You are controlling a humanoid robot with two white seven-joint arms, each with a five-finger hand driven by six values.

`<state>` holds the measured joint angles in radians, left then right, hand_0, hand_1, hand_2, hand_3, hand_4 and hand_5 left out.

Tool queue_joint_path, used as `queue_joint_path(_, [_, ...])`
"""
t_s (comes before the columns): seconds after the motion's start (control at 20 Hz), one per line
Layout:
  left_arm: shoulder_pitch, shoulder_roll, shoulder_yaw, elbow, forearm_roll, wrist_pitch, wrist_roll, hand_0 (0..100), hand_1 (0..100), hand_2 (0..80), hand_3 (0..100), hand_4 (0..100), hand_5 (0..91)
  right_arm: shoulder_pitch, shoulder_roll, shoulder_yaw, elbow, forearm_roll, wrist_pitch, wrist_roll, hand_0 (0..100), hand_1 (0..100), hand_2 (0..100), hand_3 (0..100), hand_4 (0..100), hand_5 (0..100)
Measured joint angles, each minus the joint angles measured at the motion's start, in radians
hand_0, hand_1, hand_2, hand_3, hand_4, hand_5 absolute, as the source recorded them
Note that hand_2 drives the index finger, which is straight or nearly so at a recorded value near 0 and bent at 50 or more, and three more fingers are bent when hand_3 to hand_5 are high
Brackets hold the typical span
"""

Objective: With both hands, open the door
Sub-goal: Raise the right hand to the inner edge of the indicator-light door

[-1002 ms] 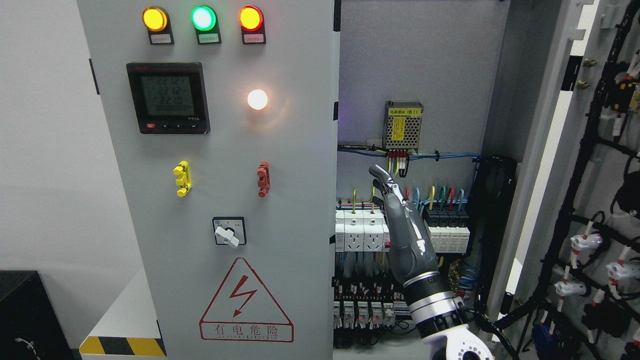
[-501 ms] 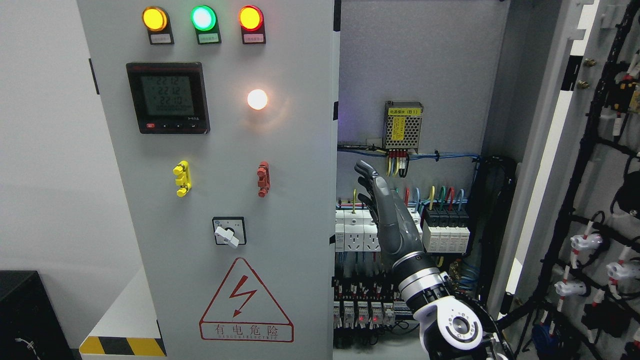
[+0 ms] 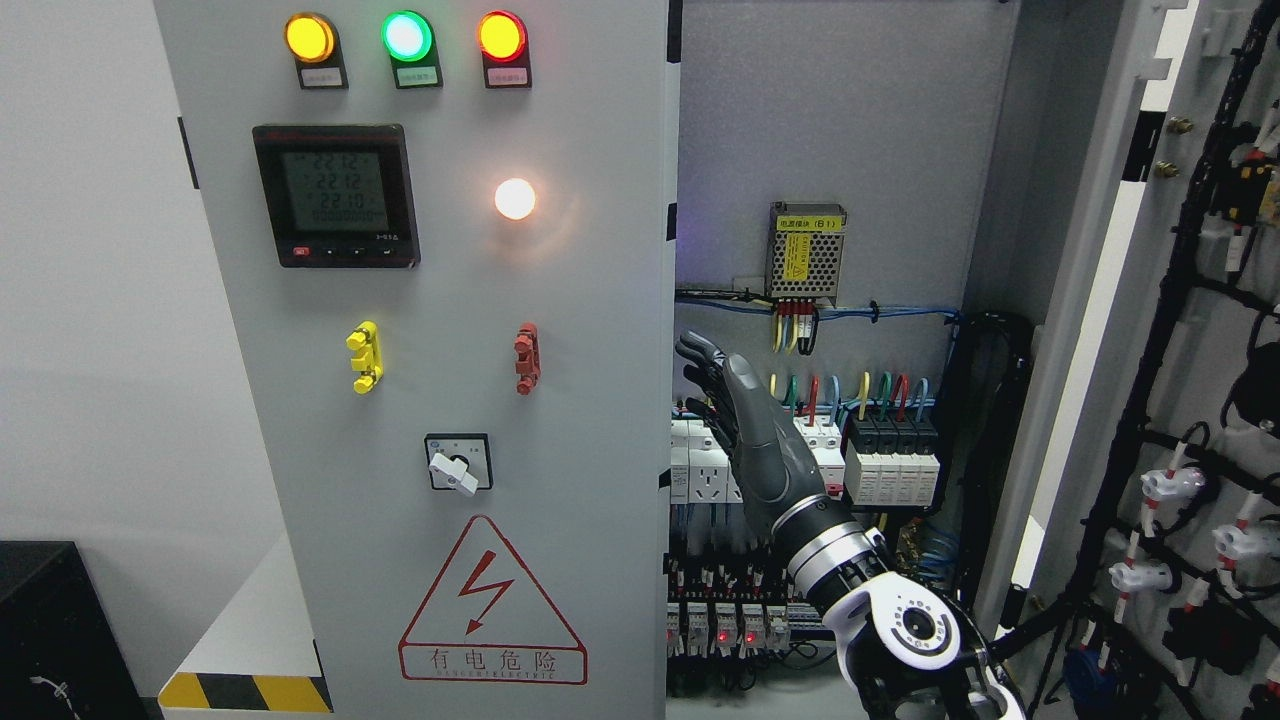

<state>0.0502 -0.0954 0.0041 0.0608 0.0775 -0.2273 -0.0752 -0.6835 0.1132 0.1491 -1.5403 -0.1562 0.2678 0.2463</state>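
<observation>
On the far left, the closed left door (image 3: 440, 360) of the cabinet faces the camera flat, with amber, green and red lamps lit along its top, a digital meter (image 3: 335, 195) below them, a glowing white lamp (image 3: 515, 198) to the meter's right, a yellow handle (image 3: 365, 357), a red handle (image 3: 527, 358), a rotary switch (image 3: 458, 462) and a red warning triangle (image 3: 492, 605) near the bottom. Just past that door's right edge comes the right hand (image 3: 745, 430), its arm rising from the lower right; the fingers (image 3: 700, 355) are extended and loosely spread, grasping nothing, with the fingertips pointing up and leftward close to the door's edge, though whether they touch it cannot be told. The hand hangs in front of the white socket modules (image 3: 700, 465) inside the open compartment, below the perforated power supply (image 3: 806, 250) and left of the row of breakers (image 3: 890, 450). Compared with a second ago, the hand has slid leftward and a little lower, from in front of the coloured wires toward the door edge, and the white wrist joint (image 3: 915, 630) has risen into view. Further right, the right door (image 3: 1180, 360) stands swung wide open, its inner face lined with black cable harness and white connectors. The left hand does not show.
</observation>
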Motion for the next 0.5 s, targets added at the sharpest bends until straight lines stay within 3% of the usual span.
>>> queue_joint_path(0.5, [-0.001,-0.001,-0.002,-0.001,-0.001,0.000,0.000,0,0,0.0,0,0,0.0,-0.030,-0.032,-0.016,0.037,-0.122,0.003,0.019,0,0,0,0,0,0])
